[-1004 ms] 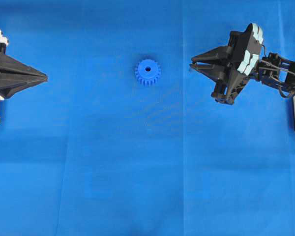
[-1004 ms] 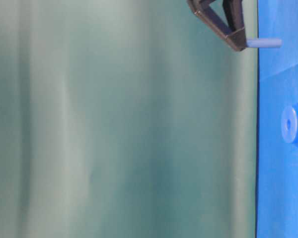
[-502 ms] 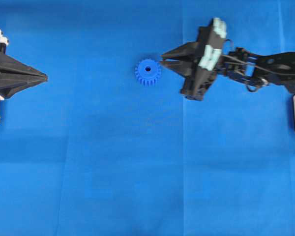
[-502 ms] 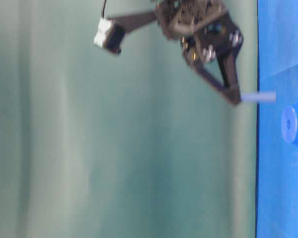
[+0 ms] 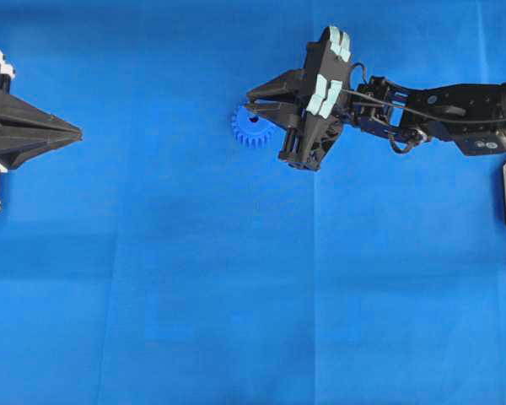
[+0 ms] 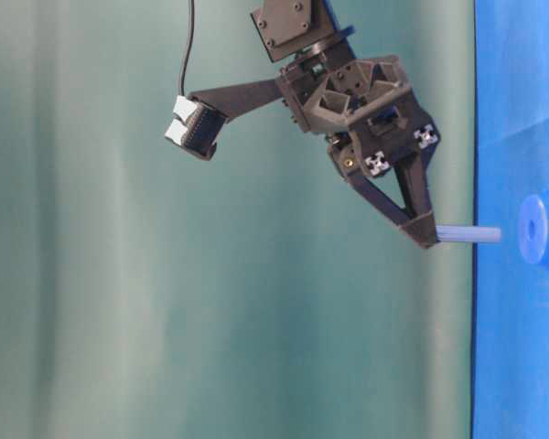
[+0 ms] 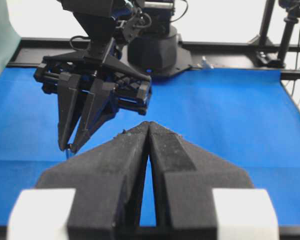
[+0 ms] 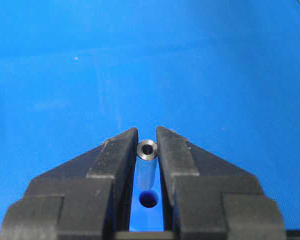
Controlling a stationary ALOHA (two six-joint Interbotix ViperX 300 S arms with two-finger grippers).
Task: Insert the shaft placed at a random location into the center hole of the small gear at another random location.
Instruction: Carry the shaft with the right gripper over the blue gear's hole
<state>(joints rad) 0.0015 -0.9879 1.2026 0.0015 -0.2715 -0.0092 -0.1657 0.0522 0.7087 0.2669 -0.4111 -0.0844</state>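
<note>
The small blue gear (image 5: 248, 137) lies on the blue cloth, partly under my right gripper (image 5: 250, 103). That gripper is shut on the shaft (image 6: 468, 235), a short pale-blue pin held upright. In the table-level view the shaft's free end stands a small gap off the gear's hub (image 6: 533, 229), roughly in line with it. In the right wrist view the shaft (image 8: 148, 150) sits between the fingers (image 8: 117, 150), with the centre hole (image 8: 149, 199) dark just beyond it. My left gripper (image 5: 78, 132) is shut and empty at the far left, also seen in its wrist view (image 7: 149, 124).
The blue cloth (image 5: 236, 295) covers the whole table. A green backdrop (image 6: 210, 274) stands behind it. The right arm (image 5: 438, 105) reaches in from the right edge. A black frame and the arm base (image 7: 155, 47) stand at the far side in the left wrist view.
My right gripper has moved left with the shaft, from right of the gear to over it, and the shaft now lines up with the hub. The left gripper has not moved.
</note>
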